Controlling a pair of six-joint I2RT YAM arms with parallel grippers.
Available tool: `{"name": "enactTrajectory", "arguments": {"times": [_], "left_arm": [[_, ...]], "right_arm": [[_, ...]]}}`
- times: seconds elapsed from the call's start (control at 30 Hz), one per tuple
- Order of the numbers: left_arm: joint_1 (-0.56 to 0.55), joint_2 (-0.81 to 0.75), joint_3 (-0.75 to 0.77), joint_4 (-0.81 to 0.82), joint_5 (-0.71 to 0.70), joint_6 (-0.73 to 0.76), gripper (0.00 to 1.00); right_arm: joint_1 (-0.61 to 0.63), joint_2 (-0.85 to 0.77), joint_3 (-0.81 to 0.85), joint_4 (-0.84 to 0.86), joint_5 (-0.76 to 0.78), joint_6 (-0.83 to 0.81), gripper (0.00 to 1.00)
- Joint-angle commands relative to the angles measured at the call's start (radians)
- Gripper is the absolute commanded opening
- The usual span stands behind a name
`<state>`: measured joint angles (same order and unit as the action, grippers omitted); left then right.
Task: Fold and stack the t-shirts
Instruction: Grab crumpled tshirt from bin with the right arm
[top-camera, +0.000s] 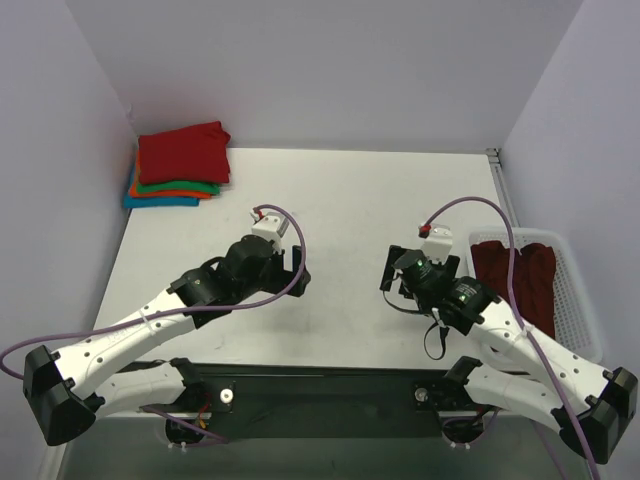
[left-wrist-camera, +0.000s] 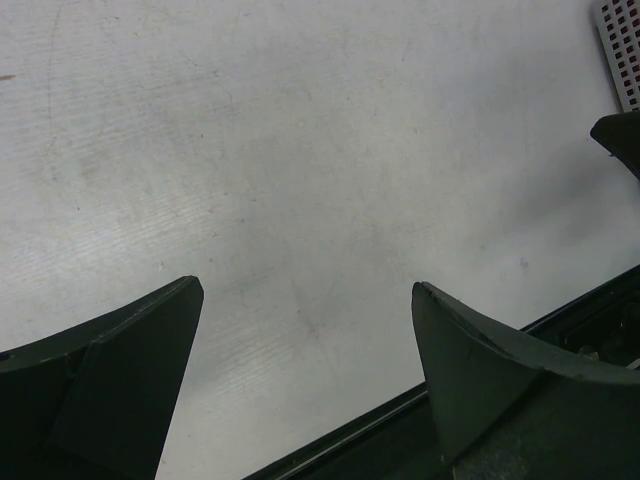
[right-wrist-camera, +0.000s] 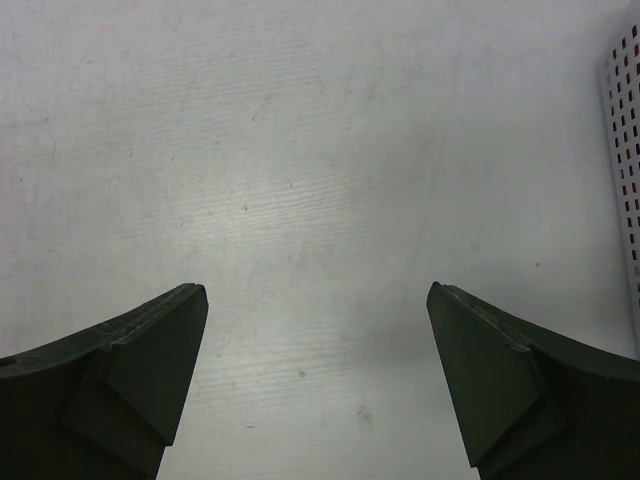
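Observation:
A folded stack of t-shirts lies at the far left of the table: a bright red one on top, then orange, green and blue edges beneath. A dark maroon t-shirt lies crumpled in the white mesh basket at the right. My left gripper is open and empty over bare table near the middle; its wrist view shows only tabletop between the fingers. My right gripper is open and empty, facing the left one; its wrist view shows bare table too.
The white table is walled at the back and both sides. The basket's mesh wall shows at the right edge of the left wrist view and of the right wrist view. A dark rail runs along the near edge.

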<state>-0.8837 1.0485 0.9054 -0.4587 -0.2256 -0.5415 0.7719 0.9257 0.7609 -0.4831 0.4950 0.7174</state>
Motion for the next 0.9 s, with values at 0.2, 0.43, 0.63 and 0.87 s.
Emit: {"name": "enactTrajectory", "arguments": {"times": [0.2, 0.43, 0.63, 0.87], "left_arm": [[0.006, -0.002, 0.009, 0.058, 0.045, -0.018, 0.97], [0.008, -0.01, 0.039, 0.016, 0.052, -0.009, 0.97], [0.009, -0.036, 0.058, -0.024, 0.072, 0.006, 0.97], [0.015, -0.054, 0.059, -0.032, 0.123, 0.014, 0.97]], "right_arm": [[-0.006, 0.002, 0.052, -0.038, 0.053, -0.016, 0.99], [-0.29, 0.125, 0.193, -0.121, 0.005, -0.096, 0.93], [-0.744, 0.2, 0.224, -0.103, -0.093, -0.115, 0.9], [-1.026, 0.354, 0.152, 0.032, -0.225, -0.093, 0.89]]}}
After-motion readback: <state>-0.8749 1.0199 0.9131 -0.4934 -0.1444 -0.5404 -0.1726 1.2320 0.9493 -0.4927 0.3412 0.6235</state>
